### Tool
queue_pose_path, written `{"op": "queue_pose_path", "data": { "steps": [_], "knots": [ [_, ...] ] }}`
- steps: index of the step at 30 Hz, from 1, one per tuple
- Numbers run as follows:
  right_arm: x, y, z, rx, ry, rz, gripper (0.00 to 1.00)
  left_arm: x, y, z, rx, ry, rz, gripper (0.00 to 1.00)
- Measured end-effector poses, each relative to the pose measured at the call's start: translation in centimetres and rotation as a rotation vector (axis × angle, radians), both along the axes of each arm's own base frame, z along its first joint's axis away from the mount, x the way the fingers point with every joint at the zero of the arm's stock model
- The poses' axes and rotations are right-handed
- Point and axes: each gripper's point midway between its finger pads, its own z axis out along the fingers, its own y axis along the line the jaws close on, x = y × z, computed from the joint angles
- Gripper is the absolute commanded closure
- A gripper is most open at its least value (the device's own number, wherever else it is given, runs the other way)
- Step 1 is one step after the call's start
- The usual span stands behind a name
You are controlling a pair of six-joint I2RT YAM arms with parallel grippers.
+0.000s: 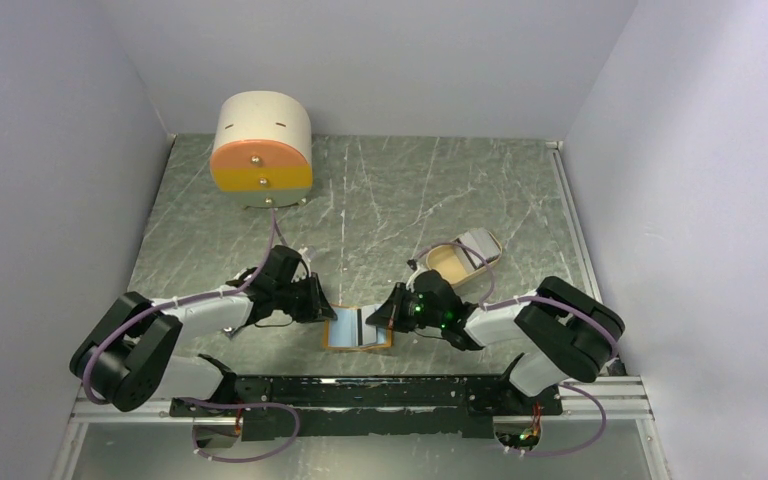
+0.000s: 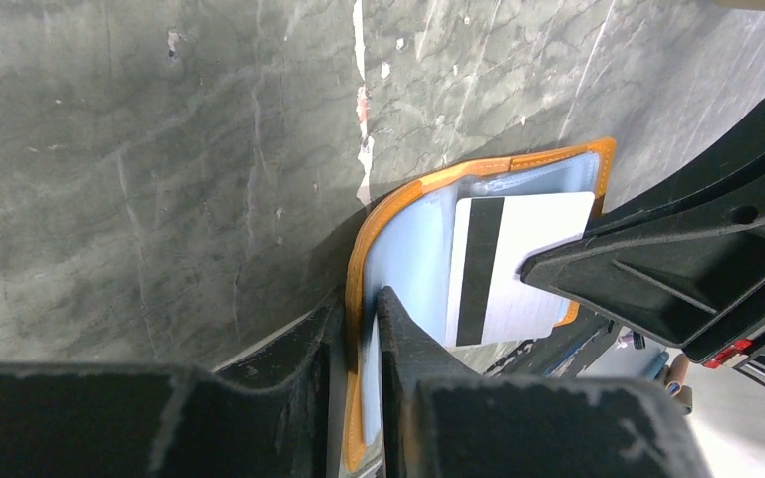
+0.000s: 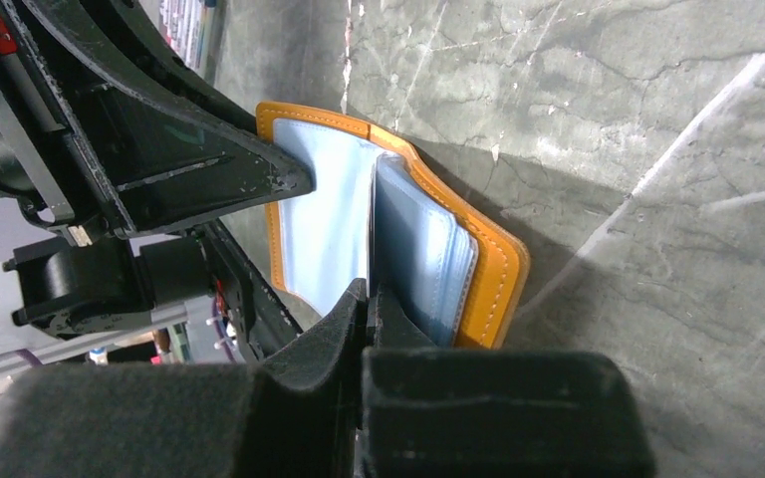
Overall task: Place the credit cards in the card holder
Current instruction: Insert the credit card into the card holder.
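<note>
Centrally, near the front edge of the grey marbled counter (image 1: 400, 190), one orange-tan card holder (image 1: 342, 333) lies open, its pale blue inside facing up. One credit card (image 2: 543, 224), white with a single dark stripe, sits against the inner pocket on one side. The left fingers (image 2: 408, 378) are closed on the holder's orange-stitched edge, and that flap curves up between them. The right fingers (image 3: 319, 339) are pressed fully together on a thin pale sheet standing edge-on in the fold. The left wrist view shows their tip at the striped card's edge, so they appear to be pinching that card. Just beyond the right arm is one tan oval tray (image 1: 452, 262), with a pale grey card (image 1: 480, 242) at its far end; whether more lie there cannot be told. Well apart, at the far left, stands one round cream drawer box (image 1: 260, 125) with orange, yellow and green fronts and three small knobs.
</note>
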Motion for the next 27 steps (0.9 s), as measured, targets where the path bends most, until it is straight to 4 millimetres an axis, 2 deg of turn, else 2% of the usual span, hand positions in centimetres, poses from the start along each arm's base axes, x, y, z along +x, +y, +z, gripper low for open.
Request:
{"op": "queue_pose_path", "data": {
  "steps": [19,27],
  "knots": [
    [0.1,0.0,1.1,0.078,-0.008,-0.044,1.0,0.0,-0.1,0.0,-0.008,-0.001,-0.004,0.8],
    [0.3,0.0,0.5,0.082,0.02,-0.068,1.0,0.0,-0.2,0.1,-0.015,-0.005,-0.006,0.8]
  ]
}}
